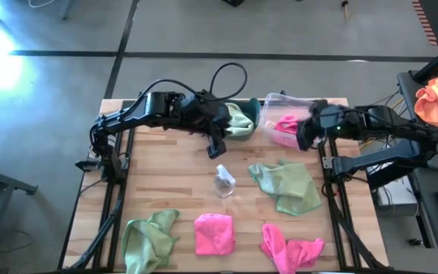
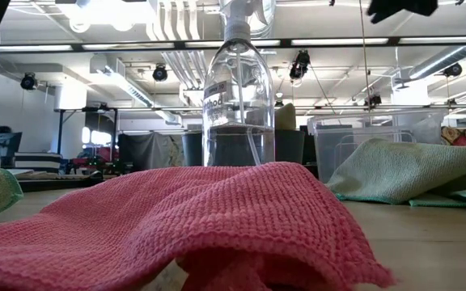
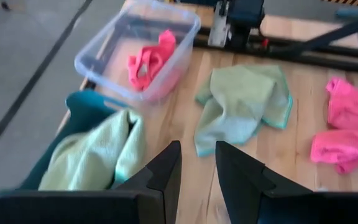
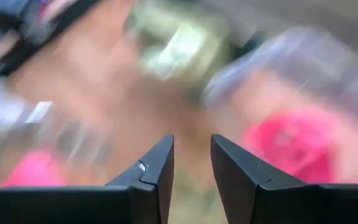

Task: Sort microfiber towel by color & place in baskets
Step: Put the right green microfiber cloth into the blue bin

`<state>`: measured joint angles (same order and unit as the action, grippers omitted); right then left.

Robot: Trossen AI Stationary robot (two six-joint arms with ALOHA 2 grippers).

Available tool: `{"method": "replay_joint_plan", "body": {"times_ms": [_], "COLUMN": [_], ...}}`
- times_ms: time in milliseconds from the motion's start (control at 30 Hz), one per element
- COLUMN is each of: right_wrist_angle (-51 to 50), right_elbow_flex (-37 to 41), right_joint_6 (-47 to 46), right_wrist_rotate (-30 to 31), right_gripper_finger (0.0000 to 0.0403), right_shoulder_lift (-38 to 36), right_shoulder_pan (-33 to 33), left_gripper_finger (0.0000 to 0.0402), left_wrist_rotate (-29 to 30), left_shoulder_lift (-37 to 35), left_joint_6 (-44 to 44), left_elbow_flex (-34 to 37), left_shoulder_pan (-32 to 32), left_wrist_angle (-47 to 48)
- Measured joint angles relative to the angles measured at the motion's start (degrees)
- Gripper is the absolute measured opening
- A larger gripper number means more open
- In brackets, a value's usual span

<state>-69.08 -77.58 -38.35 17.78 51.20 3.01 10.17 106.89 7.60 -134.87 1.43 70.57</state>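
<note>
Right gripper (image 1: pixel 304 135) hangs beside the clear basket (image 1: pixel 274 100), fingers parted, gripping nothing; a pink towel (image 1: pixel 286 126) lies in that tub just beside it. Left gripper (image 1: pixel 217 146) sits near the teal basket (image 1: pixel 254 114) holding a green towel (image 1: pixel 238 118), fingers apart, empty.

A clear spray bottle (image 1: pixel 223 181) lay at the middle of the wooden table (image 1: pixel 173 171). Beyond it, a teal basket (image 1: pixel 243 120) held a green towel (image 1: pixel 238 118); a clear basket (image 1: pixel 287 122) alongside held a pink towel (image 1: pixel 286 125). Nearer than the bottle lay a green, a pink and another pink towel.
</note>
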Motion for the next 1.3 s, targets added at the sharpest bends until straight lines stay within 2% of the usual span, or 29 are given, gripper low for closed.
{"method": "replay_joint_plan", "body": {"times_ms": [67, 133, 300, 433, 700, 933, 1100, 1300], "right_wrist_angle": [-3.7, -8.6, -20.3, -19.8, -20.0, -18.2, -17.4, -17.1], "right_elbow_flex": [0.0, 0.0, 0.0, 0.5, 1.1, 1.1, 1.1, 1.1], "right_joint_6": [-2.7, -4.8, -7.0, -5.6, -3.3, -1.7, -3.5, -6.3], "right_wrist_rotate": [-7.5, -11.6, -13.2, -17.8, -17.8, -17.8, -17.9, -18.2], "right_gripper_finger": [0.0091, 0.0084, 0.0075, 0.0079, 0.0081, 0.0075, 0.0082, 0.009], "right_shoulder_lift": [0.3, 0.7, 2.6, 3.6, 8.2, 13.8, 17.3, 20.1], "right_shoulder_pan": [0.0, -0.3, -2.1, -3.3, -6.0, -9.8, -13.1, -16.1], "left_gripper_finger": [0.0086, 0.0086, 0.0086, 0.0086, 0.0086, 0.0086, 0.0086, 0.0086], "left_wrist_rotate": [0.0, 0.3, 6.0, 9.6, 16.3, 16.9, 16.8, 17.8], "left_shoulder_lift": [0.0, 0.0, -0.1, -0.2, -0.3, -1.3, -5.2, -15.2], "left_joint_6": [1.4, 2.9, 8.6, 13.3, 18.5, 19.1, 19.2, 28.6], "left_elbow_flex": [0.0, 0.0, 0.0, 0.0, 0.0, 1.8, 8.1, 24.2], "left_shoulder_pan": [-0.1, -0.3, -1.5, -2.6, -4.7, -8.1, -12.3, -16.1], "left_wrist_angle": [2.8, 5.6, 12.3, 15.1, 19.0, 19.5, 19.4, 19.1]}}
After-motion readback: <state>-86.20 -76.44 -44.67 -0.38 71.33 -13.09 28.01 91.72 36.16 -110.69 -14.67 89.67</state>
